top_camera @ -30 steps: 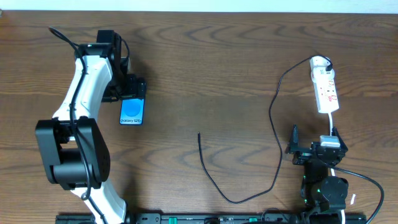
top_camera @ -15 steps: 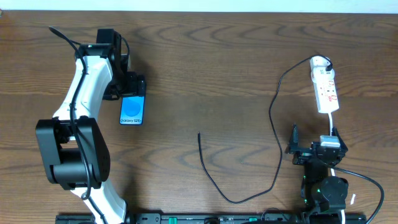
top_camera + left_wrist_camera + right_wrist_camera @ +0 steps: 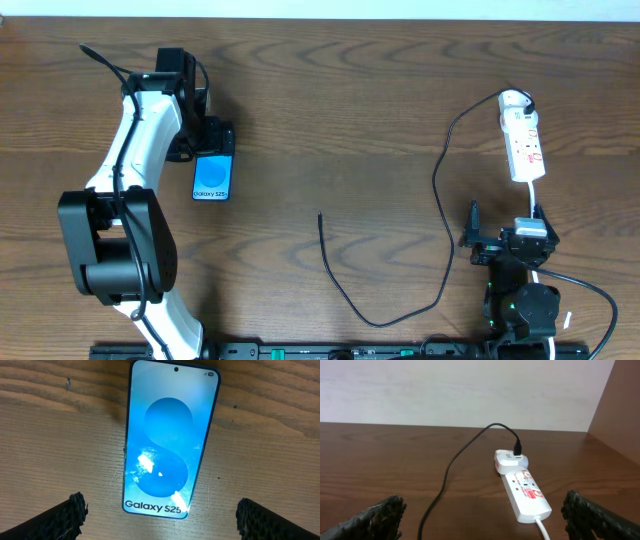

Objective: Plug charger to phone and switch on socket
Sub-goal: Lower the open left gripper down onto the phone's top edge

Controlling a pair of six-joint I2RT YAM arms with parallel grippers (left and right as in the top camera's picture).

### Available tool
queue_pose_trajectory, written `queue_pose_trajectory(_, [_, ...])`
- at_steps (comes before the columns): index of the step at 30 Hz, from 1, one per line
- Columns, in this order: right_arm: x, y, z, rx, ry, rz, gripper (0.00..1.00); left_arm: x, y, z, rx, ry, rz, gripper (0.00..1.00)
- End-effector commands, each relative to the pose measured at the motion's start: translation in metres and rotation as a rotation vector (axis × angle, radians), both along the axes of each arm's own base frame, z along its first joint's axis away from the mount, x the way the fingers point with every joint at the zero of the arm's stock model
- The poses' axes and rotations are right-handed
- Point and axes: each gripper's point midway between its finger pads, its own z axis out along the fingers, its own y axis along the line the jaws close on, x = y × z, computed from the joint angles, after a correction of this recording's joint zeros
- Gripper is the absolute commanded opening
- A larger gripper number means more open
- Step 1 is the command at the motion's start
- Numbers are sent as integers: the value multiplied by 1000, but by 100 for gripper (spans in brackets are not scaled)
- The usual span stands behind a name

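The phone [image 3: 212,180] lies flat on the table at the left, its blue screen up with "Galaxy S25" text; it fills the left wrist view [image 3: 167,435]. My left gripper [image 3: 210,140] is open above the phone's far end, its fingertips [image 3: 60,520] wide apart on either side of it, not touching. The charger cable [image 3: 440,190] runs from an adapter on the white socket [image 3: 522,137] in a long loop to its free plug tip [image 3: 320,216] mid-table. My right gripper [image 3: 505,240] is open and empty, just in front of the socket [image 3: 522,491].
The socket's own white lead [image 3: 535,200] runs back toward the right arm. The white adapter [image 3: 510,461] sits at the socket's far end. A pale wall [image 3: 460,390] stands behind the table's back edge.
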Motion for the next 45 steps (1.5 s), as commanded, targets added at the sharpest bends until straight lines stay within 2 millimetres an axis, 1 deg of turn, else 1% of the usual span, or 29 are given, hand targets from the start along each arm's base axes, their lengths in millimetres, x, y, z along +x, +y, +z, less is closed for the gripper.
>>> queue_pose_trajectory(1, [0,1,0,12,-3,2,99,-3,-1,-9,2,26,-9,97])
queue_pose_trajectory(11, [0,1,0,12,-3,2,99,-7,-1,-17,1,38,-9,98])
queue_pose_trajectory(18, [0,1,0,12,-3,2,99,-3,-1,-17,2,22,-9,97])
queue_pose_trajectory(45, [0,1,0,12,-3,2,99,-1,-1,-18,1,15,-9,97])
